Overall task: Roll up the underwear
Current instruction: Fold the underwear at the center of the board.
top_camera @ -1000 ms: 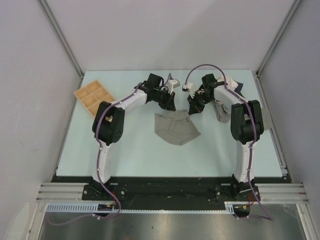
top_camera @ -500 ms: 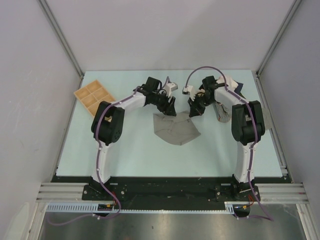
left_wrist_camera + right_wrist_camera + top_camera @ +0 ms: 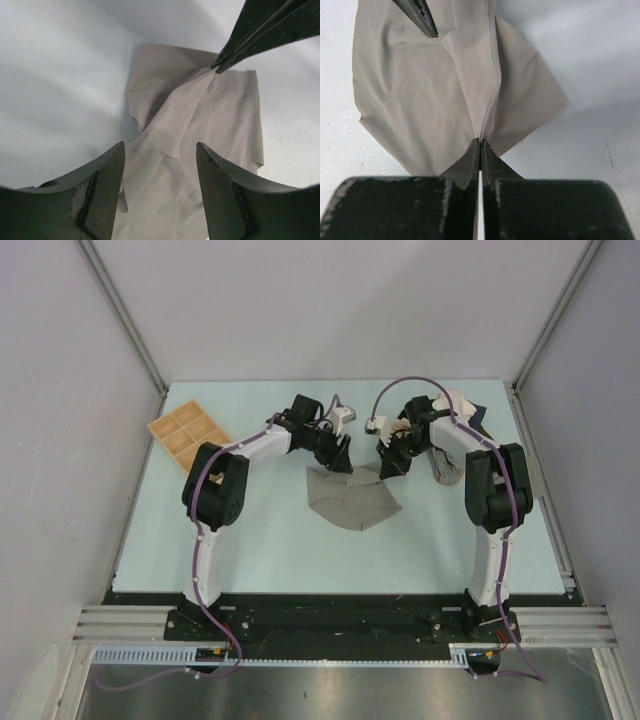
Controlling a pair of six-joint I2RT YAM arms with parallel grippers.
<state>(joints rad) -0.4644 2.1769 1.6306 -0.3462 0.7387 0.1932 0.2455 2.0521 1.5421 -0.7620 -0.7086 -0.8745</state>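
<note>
Near the middle of the surface [image 3: 250, 540], the underwear [image 3: 350, 498] lies spread in loose folds, with one far corner lifted into a ridge. It looks thin, light and limp, likely to sag and slip, so the seamed edge seems the best place to pinch. The right tool [image 3: 479, 142] reaches in low, jaws pressed together on that corner. The left tool [image 3: 160, 150] hangs tilted over the far edge, jaws spread wide, holding nothing.

A robotics lab test cell; a pale table [image 3: 250, 540] boxed by plain grey panels [image 3: 340, 310] on aluminium struts [image 3: 120, 315]; left arm [image 3: 200, 560] and right arm [image 3: 487, 565] bolted to a rail [image 3: 130, 625] at 6 o'clock; a slotted cable duct [image 3: 330, 662] alongside.
</note>
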